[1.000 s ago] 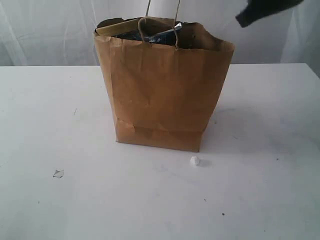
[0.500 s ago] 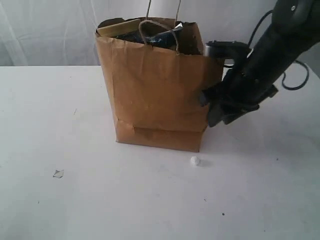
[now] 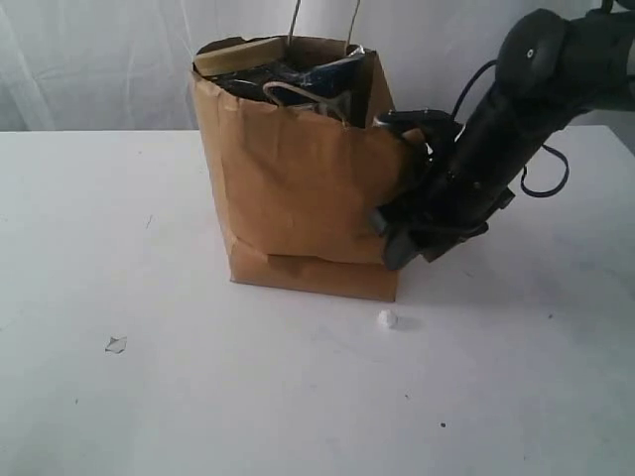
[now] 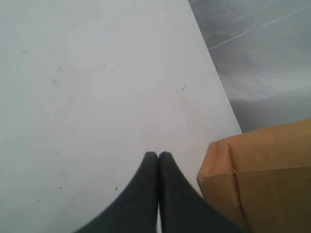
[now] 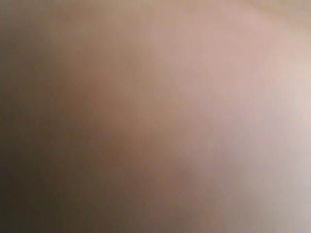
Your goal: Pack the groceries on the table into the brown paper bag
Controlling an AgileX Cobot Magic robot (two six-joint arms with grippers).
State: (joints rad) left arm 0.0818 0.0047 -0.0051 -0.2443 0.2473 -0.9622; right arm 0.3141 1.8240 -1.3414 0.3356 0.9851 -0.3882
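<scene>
The bag (image 3: 298, 198) stands upright in the middle of the table (image 3: 149, 377). A dark-blue packet (image 3: 332, 77) pokes above its rim, its print too small to read. The right tool (image 3: 391, 238) presses into the bag's side and dents the paper. I cannot tell whether its jaws are apart, and its wrist view is only a brown blur. The left tool (image 4: 158, 156) hangs over the table near the bag's corner, fingers together. A white crumb (image 3: 387, 318) lies just in front of the bag.

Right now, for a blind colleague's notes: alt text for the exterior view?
A brown paper bag stands on a white table, groceries showing at its rim, with the right arm's black claw pressed against its crumpled side. A white crumb lies in front.
</scene>
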